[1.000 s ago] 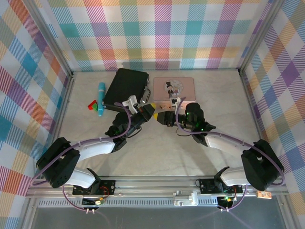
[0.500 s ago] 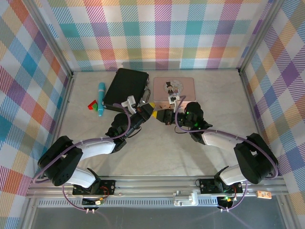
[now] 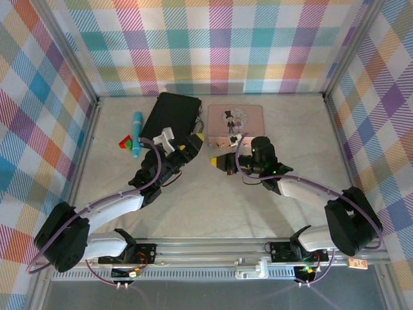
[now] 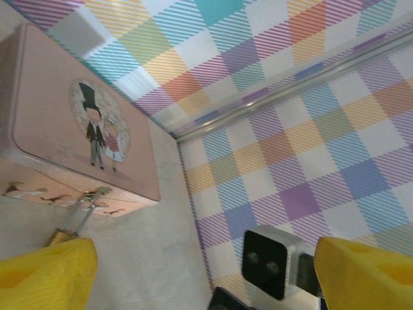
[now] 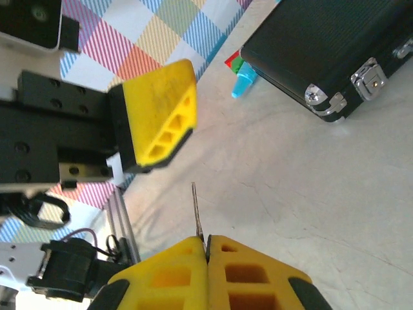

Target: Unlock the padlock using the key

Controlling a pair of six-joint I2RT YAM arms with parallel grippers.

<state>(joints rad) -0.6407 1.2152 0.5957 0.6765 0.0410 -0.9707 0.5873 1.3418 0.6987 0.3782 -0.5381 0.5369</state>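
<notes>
Left gripper (image 3: 190, 146) has backed toward black case (image 3: 169, 116), leaving padlock (image 4: 63, 236) beside pink tin (image 3: 255, 116).

Padlock (image 4: 66, 234) body was partly hidden behind the left tool's (image 4: 206, 268) finger (image 4: 45, 271), keyhole unreadable. Key (image 5: 195, 208) head was buried between the right tool's (image 5: 206, 244) fingers. Pink tin (image 4: 58, 116) beyond the left tool was cut by the frame edge.

Upper centre of the frame crowded: black case (image 3: 171, 116) and pink tin (image 3: 235, 117) side by side, narrow gap between. Left gripper (image 3: 191, 143), fingers spread, sits before that gap. Right gripper (image 3: 214, 161), pinched on the key (image 5: 196, 213), just beside it. Teal pen (image 3: 137, 132) flanks the case's left. Table (image 3: 213, 206) bare at lower centre and right.
</notes>
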